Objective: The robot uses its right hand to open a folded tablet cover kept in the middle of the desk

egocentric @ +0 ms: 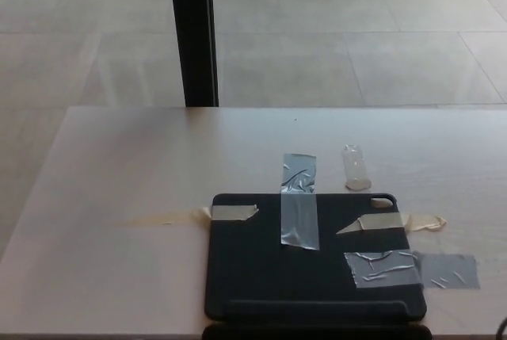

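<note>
Black cover flat on desk, near edge, taped at 12 and 3 o'clock with grey tape. No hands visible; state cannot be told.

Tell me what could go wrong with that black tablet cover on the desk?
The tablet cover is stuck to the desk with several strips of tape, so pulling it open might tear the tape or drag the whole cover. It also lies right at the desk's near edge, so a tug toward the robot could slide it off. No robot hand shows now, so any grip has to start over.
</note>
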Motion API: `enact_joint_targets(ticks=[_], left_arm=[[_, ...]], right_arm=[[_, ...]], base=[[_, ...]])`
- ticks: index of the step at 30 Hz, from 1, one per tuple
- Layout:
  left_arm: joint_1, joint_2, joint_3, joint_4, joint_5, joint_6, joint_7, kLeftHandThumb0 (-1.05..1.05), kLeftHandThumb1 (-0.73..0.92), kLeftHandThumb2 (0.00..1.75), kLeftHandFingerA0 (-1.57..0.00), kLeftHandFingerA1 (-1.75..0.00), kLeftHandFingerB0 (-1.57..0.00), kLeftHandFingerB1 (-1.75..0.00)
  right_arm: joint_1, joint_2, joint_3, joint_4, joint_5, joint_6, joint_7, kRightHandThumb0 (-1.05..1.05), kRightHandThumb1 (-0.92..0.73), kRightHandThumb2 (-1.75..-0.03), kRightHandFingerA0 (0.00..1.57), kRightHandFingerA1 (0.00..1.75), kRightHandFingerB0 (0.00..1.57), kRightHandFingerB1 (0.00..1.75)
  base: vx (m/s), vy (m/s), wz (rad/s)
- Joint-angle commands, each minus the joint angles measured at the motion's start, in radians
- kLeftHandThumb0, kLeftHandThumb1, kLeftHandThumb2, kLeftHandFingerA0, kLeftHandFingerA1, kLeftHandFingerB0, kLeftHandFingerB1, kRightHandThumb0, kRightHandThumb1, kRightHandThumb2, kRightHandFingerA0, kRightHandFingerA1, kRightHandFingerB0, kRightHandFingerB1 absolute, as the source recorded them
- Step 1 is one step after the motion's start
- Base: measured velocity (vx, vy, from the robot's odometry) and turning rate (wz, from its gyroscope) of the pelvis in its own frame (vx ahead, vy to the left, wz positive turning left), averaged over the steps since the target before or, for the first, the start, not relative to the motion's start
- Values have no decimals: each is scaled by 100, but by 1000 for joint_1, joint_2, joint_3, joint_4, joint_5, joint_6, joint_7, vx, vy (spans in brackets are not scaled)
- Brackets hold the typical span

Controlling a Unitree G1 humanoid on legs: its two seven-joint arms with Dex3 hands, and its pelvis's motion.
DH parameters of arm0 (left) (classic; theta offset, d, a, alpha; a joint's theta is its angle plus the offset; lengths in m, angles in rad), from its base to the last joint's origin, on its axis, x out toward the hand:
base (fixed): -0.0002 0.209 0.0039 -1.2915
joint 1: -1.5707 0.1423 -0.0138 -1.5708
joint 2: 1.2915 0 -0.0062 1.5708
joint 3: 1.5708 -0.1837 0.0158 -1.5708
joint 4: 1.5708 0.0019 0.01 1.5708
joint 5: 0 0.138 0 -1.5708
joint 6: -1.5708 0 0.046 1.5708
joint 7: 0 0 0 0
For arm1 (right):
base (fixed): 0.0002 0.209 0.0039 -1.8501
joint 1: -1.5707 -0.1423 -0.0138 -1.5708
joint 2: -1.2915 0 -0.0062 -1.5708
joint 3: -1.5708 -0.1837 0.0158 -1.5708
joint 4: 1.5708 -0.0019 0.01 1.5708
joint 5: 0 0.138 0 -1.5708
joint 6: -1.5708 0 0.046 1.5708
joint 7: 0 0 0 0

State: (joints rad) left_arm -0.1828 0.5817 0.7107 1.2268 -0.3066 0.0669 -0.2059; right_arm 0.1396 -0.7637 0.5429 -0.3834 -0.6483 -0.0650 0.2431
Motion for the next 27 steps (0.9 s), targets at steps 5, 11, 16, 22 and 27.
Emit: enact_joint_targets(ticks=[5,11,16,22,27], left_arm=[[-17,33,-5,11,-40,17,-5,-82,88,66,-68,-78,-38,-60],[-9,35,-25,12,-36,10,-6,-82,88,67,-67,-76,-37,-59],[4,33,-31,14,-42,6,-8,-82,88,66,-66,-77,-37,-59],[15,31,-26,18,-50,9,-7,-81,88,67,-68,-77,-38,-60],[28,31,-25,18,-49,6,-9,-80,88,64,-71,-79,-40,-60]], right_arm=[[124,124,-139,20,134,56,38,-97,-76,-114,64,77,30,49],[183,147,-210,24,197,49,80,-94,-92,-73,62,71,30,36],[163,165,-335,-1,270,24,73,-92,-92,-71,65,85,35,36],[-54,130,-726,8,496,78,86,-89,-92,-70,75,70,37,37],[-142,92,-983,137,591,103,61,-85,-92,-74,68,56,43,42]], base=[[0,0,0],[0,0,0],[0,0,0],[0,0,0],[0,0,0]])
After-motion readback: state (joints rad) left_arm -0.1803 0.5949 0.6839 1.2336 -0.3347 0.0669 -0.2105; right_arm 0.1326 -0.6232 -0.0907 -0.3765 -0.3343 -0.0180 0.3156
